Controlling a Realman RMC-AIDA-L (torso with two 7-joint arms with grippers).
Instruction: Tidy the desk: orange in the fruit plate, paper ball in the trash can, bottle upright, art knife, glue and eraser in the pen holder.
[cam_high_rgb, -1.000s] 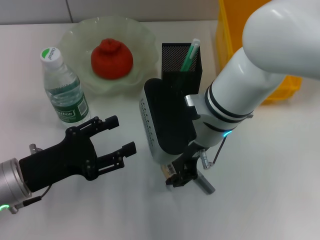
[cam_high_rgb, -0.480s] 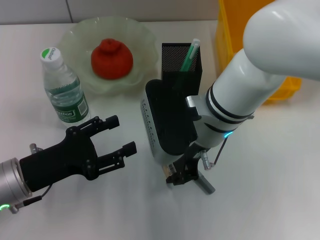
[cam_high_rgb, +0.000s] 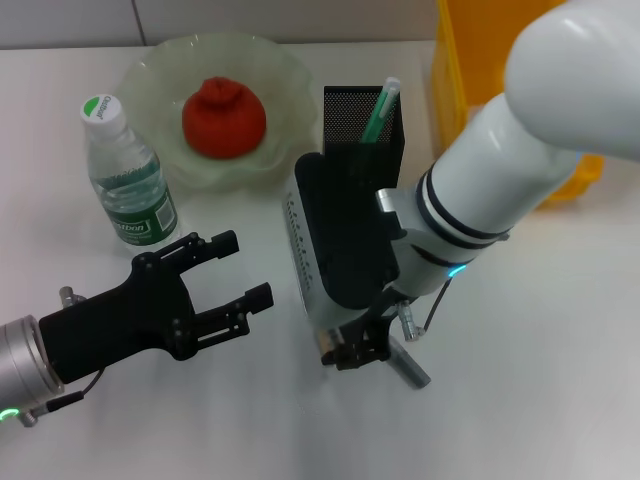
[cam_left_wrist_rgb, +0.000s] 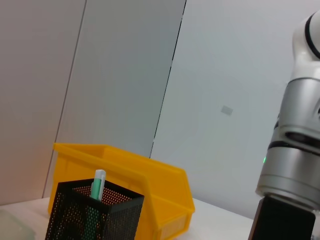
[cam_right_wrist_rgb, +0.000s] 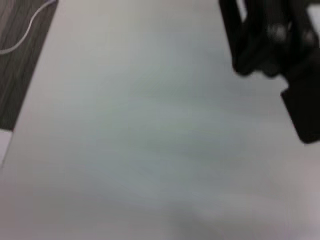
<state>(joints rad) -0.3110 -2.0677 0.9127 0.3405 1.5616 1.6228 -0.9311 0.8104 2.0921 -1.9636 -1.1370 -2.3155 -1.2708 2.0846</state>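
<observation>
The right gripper (cam_high_rgb: 350, 352) is lowered to the table (cam_high_rgb: 520, 400) in front of the pen holder (cam_high_rgb: 362, 125). A small tan object, probably the eraser (cam_high_rgb: 326, 342), is seen at its fingertips, with a grey cylinder (cam_high_rgb: 408, 366) lying just beside them. The fingers look drawn close together, but whether they are clenched on the tan piece cannot be told, as the arm hides most of the contact.

The left gripper (cam_high_rgb: 225, 275) is held low above the table to the left, its fingers spread and nothing between them.

The orange (cam_high_rgb: 223, 117) is seen lying in the fruit plate (cam_high_rgb: 290, 70), and the bottle (cam_high_rgb: 128, 178) is standing upright beside the plate. A green stick (cam_high_rgb: 380, 108) is already standing in the pen holder. The trash can (cam_high_rgb: 470, 60) is placed behind the right arm; no paper ball is visible.

Several faults can be expected from here. The eraser is small, so it may be pinched by one corner only and dropped on the way up. The grey cylinder may be nudged and rolled off by the fingers. The pen holder is tall and light, and could be knocked over by the bulky wrist if the lift is made too near it.
</observation>
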